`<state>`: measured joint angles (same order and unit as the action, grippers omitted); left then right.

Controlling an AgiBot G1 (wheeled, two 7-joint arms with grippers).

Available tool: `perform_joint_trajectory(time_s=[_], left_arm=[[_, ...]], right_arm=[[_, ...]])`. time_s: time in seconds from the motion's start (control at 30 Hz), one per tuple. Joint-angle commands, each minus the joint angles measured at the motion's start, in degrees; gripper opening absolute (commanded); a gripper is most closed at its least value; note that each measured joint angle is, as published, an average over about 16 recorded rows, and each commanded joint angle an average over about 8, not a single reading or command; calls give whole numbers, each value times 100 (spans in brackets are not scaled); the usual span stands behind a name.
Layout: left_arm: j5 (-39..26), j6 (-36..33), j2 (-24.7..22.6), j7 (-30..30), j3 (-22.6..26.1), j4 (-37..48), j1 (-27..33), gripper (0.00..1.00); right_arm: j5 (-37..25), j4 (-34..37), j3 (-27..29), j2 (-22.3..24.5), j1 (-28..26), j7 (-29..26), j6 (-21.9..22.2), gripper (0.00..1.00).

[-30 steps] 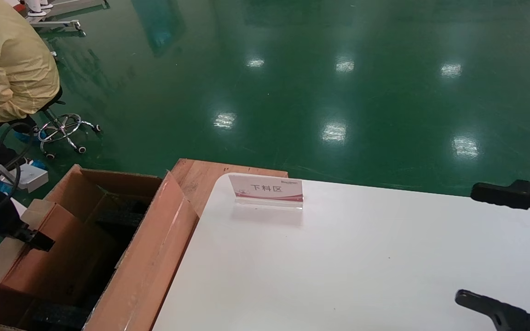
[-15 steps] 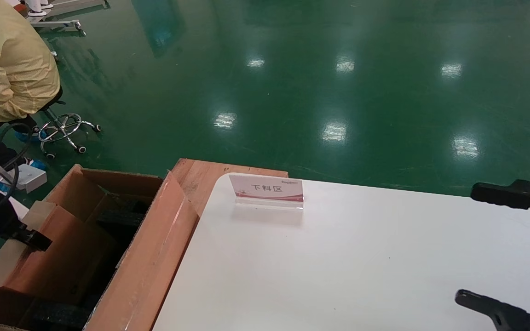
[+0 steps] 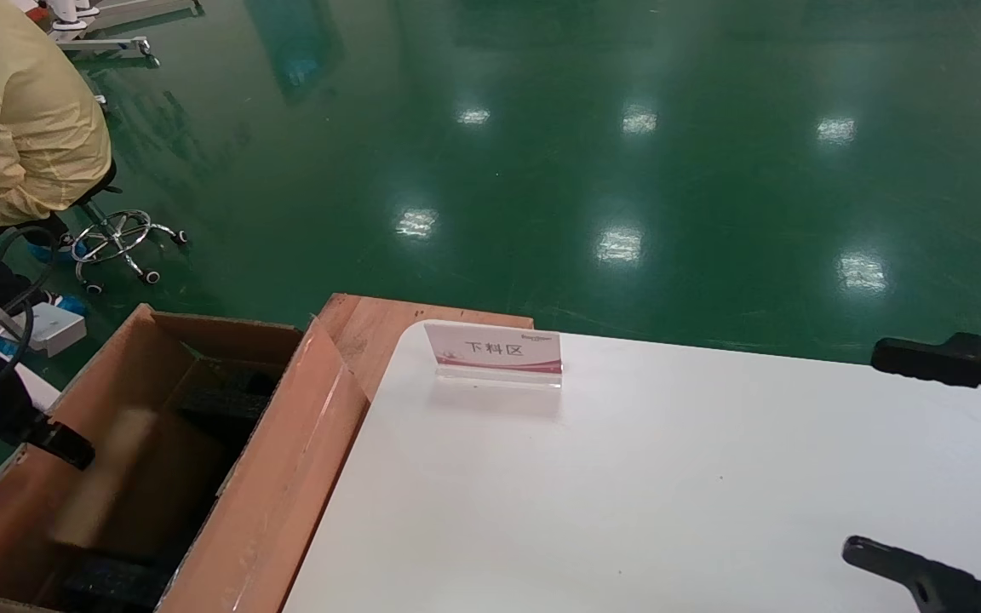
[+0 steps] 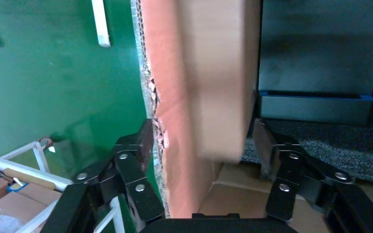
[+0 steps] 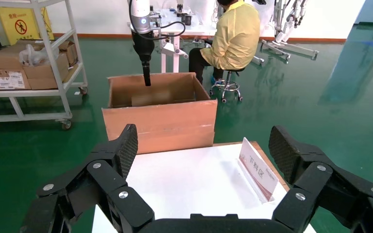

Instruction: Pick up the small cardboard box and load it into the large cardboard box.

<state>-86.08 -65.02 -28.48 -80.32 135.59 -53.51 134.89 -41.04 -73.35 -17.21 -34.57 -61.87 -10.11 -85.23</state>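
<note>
The large cardboard box (image 3: pixel 286 477) stands open on the floor left of the table, with black foam (image 3: pixel 226 400) at its bottom. The small cardboard box (image 3: pixel 107 477) shows as a blurred tan shape inside it, against the left wall. My left gripper (image 3: pixel 56 443) hangs open over that wall. In the left wrist view its fingers (image 4: pixel 143 145) straddle the wall's torn edge (image 4: pixel 167 160) and the blurred small box (image 4: pixel 218 82), which shows a gap to the other finger. My right gripper (image 3: pixel 895 455) is open above the table's right side, holding nothing.
A white table (image 3: pixel 669 477) carries an acrylic sign stand (image 3: pixel 495 351). A wooden board (image 3: pixel 371 328) lies at its far left corner. A person in yellow (image 3: pixel 14 128) sits on a wheeled stool (image 3: pixel 116 238) beyond the carton. A shelf cart (image 5: pixel 29 63) stands farther off.
The small box, held high at the carton's left wall before, has left my left gripper and dropped lower inside the large box. The right arm has not moved.
</note>
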Motion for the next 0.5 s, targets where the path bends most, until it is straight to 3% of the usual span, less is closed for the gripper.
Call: perform_joint_trajectory(time_s=[0.03, 0.23, 0.5], left_arm=[[3, -4, 4, -13, 6, 13, -13, 100], [-68, 80, -111, 165, -122, -293, 277, 100], [-172, 553, 36, 568, -518, -1332, 1049, 100]], right_arm=[[0, 0, 0, 0, 0, 0, 0, 100], [1, 2, -1, 0, -1, 1, -1, 100], [2, 4, -4, 0, -3, 3, -1, 100]])
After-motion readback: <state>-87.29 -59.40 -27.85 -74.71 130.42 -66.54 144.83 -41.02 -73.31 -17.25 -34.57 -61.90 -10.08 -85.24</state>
